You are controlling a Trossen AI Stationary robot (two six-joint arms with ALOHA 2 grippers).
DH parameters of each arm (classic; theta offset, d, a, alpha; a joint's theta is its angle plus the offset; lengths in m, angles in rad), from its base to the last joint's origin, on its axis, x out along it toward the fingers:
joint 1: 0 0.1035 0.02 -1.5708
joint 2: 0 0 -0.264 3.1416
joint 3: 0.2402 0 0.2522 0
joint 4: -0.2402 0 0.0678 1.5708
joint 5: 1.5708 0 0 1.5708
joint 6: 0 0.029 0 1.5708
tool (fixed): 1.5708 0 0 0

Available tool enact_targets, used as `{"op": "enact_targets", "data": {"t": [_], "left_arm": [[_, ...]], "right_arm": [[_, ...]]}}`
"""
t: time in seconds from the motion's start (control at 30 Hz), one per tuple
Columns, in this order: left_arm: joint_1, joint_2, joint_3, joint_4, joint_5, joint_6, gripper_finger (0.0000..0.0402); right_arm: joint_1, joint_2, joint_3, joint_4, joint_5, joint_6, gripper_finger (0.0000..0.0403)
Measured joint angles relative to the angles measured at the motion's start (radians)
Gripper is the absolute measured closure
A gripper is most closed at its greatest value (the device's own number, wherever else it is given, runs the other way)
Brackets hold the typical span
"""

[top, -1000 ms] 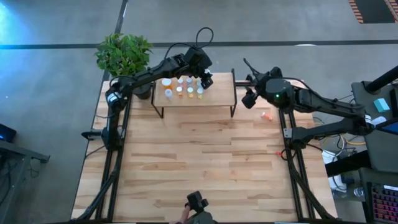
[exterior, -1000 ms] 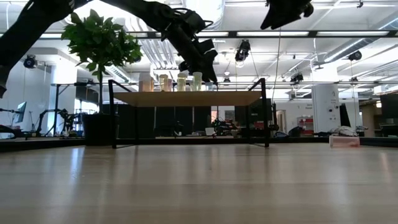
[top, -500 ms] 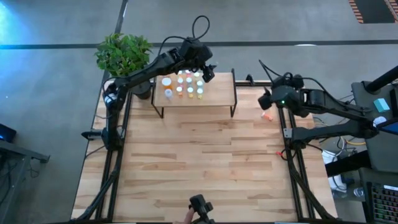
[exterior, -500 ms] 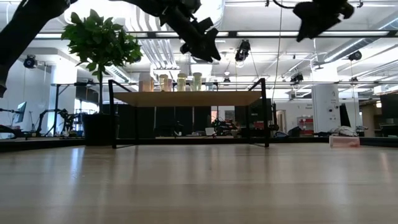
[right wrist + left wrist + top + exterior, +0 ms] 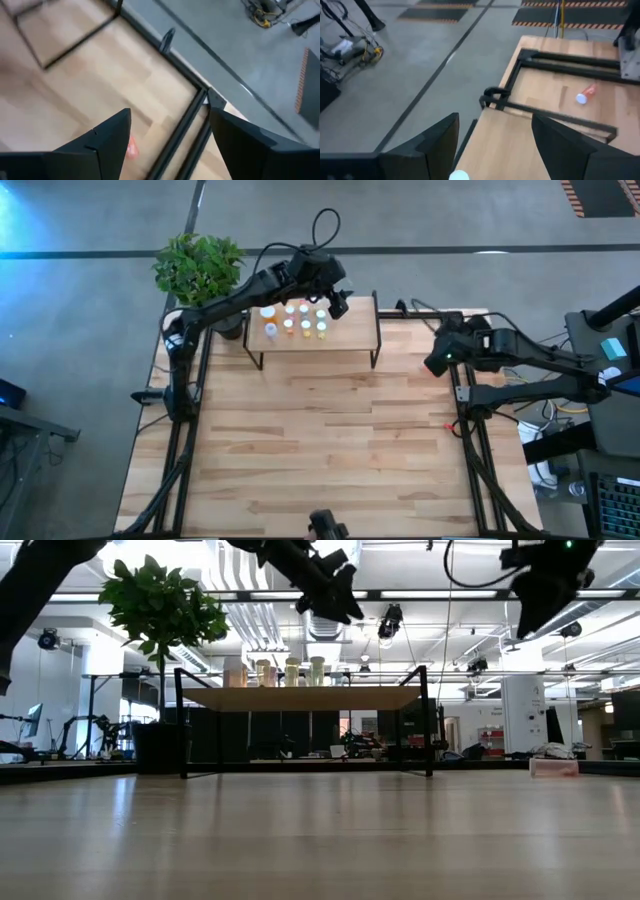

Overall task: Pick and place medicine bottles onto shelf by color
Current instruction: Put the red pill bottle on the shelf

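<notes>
Mostly done, judging by the layout. Roughly eight medicine bottles (image 5: 295,319) standing capped and upright in rows on the left half of the shelf (image 5: 350,332), at the far side of the surface (image 5: 320,430); whether sorted properly by color too small to tell. Left pincer (image 5: 338,302) raised above the shelf's bottle cluster, fingers spread apart and holding nothing, as shown in its wrist view. One orange bottle (image 5: 583,95) left lying on its side on the surface, off the shelf's right end, white cap toward the shelf. Right pincer (image 5: 435,365) hanging over that spot, fingers wide apart and empty, an orange-pink edge of the bottle peeking beside one finger (image 5: 107,145) in the right wrist view. Probably the last item: to be picked up off the surface and stood with the matching orange ones. No other stray bottles visible on the surface.
</notes>
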Motion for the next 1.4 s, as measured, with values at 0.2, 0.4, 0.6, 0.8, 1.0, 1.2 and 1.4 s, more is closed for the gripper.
{"op": "enact_targets", "data": {"t": [0.2,0.4,0.6,0.8,1.0,1.2,1.4], "left_arm": [[-0.016,-0.076,0.0,0.004,0.0,-0.005,0.0168],[-0.019,-0.143,-0.01,0.009,-0.036,-0.04,0.0168],[-0.026,-0.146,-0.042,-0.039,-0.079,-0.062,0.0168],[-0.043,-0.146,-0.045,-0.082,-0.077,-0.062,0.0168],[-0.054,-0.167,-0.046,-0.109,-0.079,-0.063,0.0168],[-0.059,-0.19,-0.046,-0.144,-0.079,-0.062,0.0168],[-0.061,-0.209,-0.046,-0.173,-0.079,-0.052,0.0168]], "right_arm": [[-0.004,0.007,-0.145,0.018,-0.111,-0.024,0.0166],[-0.056,0.047,-0.298,0.051,-0.237,-0.05,0.0176],[-0.106,0.182,-0.285,0.102,-0.297,-0.107,0.0177],[-0.185,0.356,-0.291,0.121,-0.387,-0.158,0.0177],[-0.259,0.486,-0.292,0.125,-0.409,-0.177,0.0177],[-0.328,0.51,-0.291,0.13,-0.416,-0.182,0.0177],[-0.437,0.421,-0.285,0.185,-0.448,-0.183,0.0177]]}}
